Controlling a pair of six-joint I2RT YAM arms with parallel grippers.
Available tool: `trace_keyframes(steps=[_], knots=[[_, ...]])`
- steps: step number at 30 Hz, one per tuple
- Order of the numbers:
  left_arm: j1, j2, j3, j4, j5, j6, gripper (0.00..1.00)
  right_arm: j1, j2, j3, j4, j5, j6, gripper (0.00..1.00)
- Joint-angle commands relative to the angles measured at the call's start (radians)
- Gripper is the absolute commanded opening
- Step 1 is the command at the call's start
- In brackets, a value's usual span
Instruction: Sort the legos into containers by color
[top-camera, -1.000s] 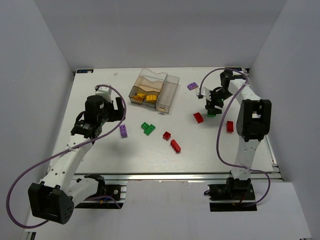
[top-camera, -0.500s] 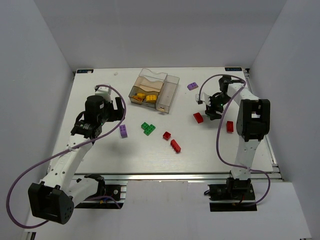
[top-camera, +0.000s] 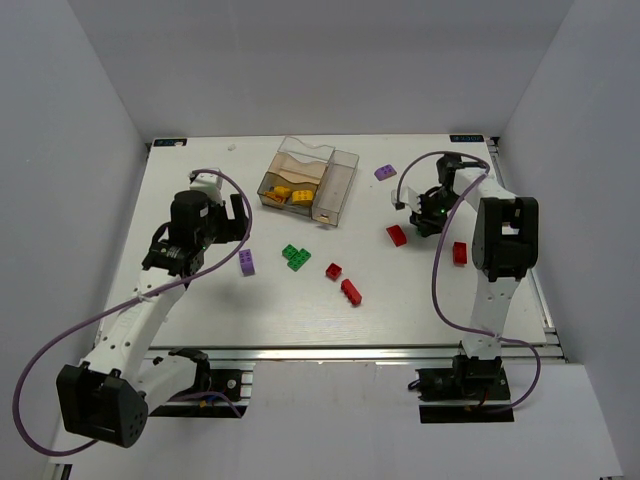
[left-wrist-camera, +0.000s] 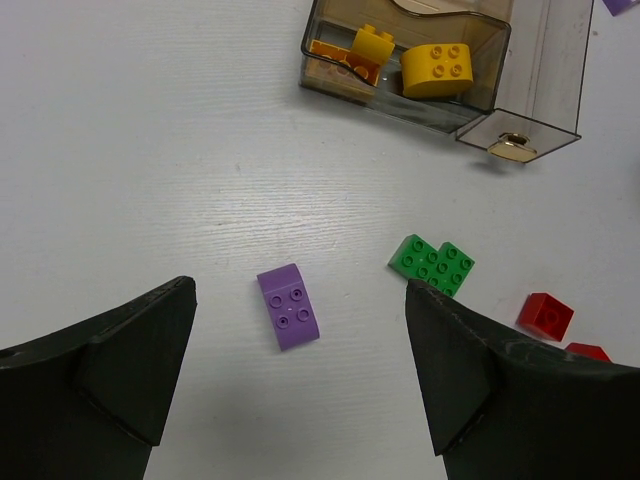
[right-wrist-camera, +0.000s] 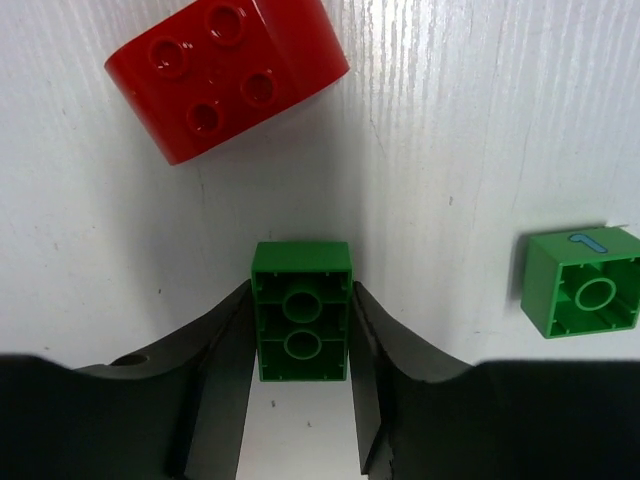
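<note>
My right gripper (top-camera: 426, 216) is down at the table at the far right, just right of a red brick (top-camera: 397, 235). In the right wrist view its jaws (right-wrist-camera: 301, 310) are shut on a green brick (right-wrist-camera: 301, 325) that lies studs down, with the fingers touching both long sides. A red brick (right-wrist-camera: 228, 75) lies just ahead and a second green brick (right-wrist-camera: 585, 292) to the right. My left gripper (left-wrist-camera: 300, 335) is open and empty above a purple brick (left-wrist-camera: 289, 306). The clear brownish container (top-camera: 345, 160) at the back centre holds orange-yellow bricks (left-wrist-camera: 437, 68).
Loose on the table are joined green bricks (top-camera: 295, 256), red bricks (top-camera: 333, 271) (top-camera: 351, 291) in the middle, another red brick (top-camera: 459, 253) by the right arm, and a purple brick (top-camera: 385, 172) at the back. White walls surround the table.
My right wrist has swung down and slightly left toward the table beside the red brick. The left arm and the loose bricks have not moved.
</note>
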Motion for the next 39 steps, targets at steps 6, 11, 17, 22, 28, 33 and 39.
trace_keyframes(steps=[6, 11, 17, 22, 28, 33, 39], knots=[[0.004, 0.001, -0.009, 0.005, -0.025, 0.005, 0.95, 0.082, -0.116, 0.114, -0.002, -0.136, 0.257, 0.07], [0.004, 0.016, -0.011, 0.001, -0.051, 0.005, 0.95, 0.262, -0.16, 0.132, 0.242, -0.123, 0.555, 0.06], [0.004, 0.009, -0.023, 0.008, -0.082, 0.011, 0.95, 0.342, -0.006, 0.386, 0.406, -0.11, 0.915, 0.05], [0.004, 0.01, -0.03, 0.013, -0.085, 0.013, 0.95, 0.362, 0.106, 0.505, 0.583, -0.141, 1.097, 0.05], [0.004, 0.016, -0.032, 0.018, -0.085, 0.017, 0.95, 0.386, 0.177, 0.516, 0.753, -0.178, 1.137, 0.11], [0.004, 0.018, -0.034, 0.024, -0.066, 0.022, 0.95, 0.399, 0.212, 0.497, 0.873, -0.188, 1.17, 0.13], [0.004, 0.016, -0.037, 0.027, -0.059, 0.025, 0.95, 0.42, 0.275, 0.513, 0.942, -0.144, 1.114, 0.22]])
